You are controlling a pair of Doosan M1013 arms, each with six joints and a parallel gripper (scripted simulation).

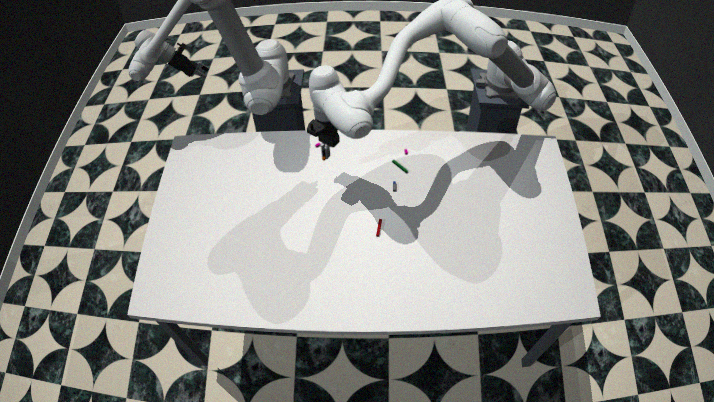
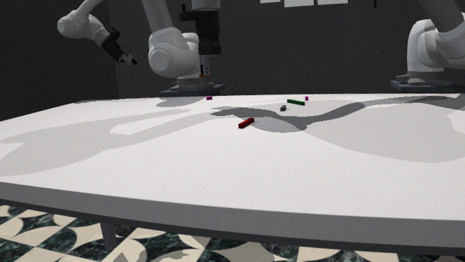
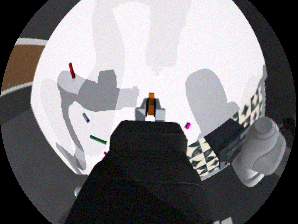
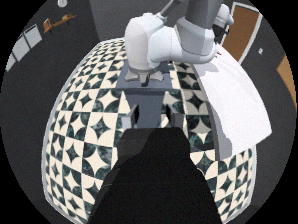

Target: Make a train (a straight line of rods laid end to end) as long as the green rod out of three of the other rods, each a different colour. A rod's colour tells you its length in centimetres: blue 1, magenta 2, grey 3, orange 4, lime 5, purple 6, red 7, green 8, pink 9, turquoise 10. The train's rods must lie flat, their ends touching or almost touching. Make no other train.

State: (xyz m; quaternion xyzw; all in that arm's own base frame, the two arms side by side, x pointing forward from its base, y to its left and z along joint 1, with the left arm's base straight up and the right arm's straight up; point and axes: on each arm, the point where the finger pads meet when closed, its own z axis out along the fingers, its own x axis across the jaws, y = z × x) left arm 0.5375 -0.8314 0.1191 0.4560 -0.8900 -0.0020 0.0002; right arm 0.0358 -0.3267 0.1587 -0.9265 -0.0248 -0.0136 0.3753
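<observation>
My left gripper (image 1: 325, 154) (image 2: 204, 73) (image 3: 151, 103) is shut on the orange rod (image 1: 324, 158) (image 3: 151, 103) and holds it above the table's back part. My right gripper (image 1: 202, 70) (image 2: 132, 60) (image 4: 152, 110) is open and empty, off the table. The green rod (image 1: 400, 166) (image 2: 295, 102) (image 3: 98, 139) lies slanted. In front of it lie the grey rod (image 1: 395, 188) (image 3: 85, 116) and the blue rod (image 1: 394, 183) (image 3: 88, 120), in line and seemingly touching, the blue at the back end.
The red rod (image 1: 379, 228) (image 2: 246, 123) (image 3: 72, 70) lies nearest the front. One magenta rod (image 1: 317, 145) (image 2: 209, 98) (image 3: 188, 126) lies near the left gripper; another magenta rod (image 1: 406, 151) (image 2: 307, 98) lies behind the green rod. Arm shadows cross the table (image 1: 450, 305).
</observation>
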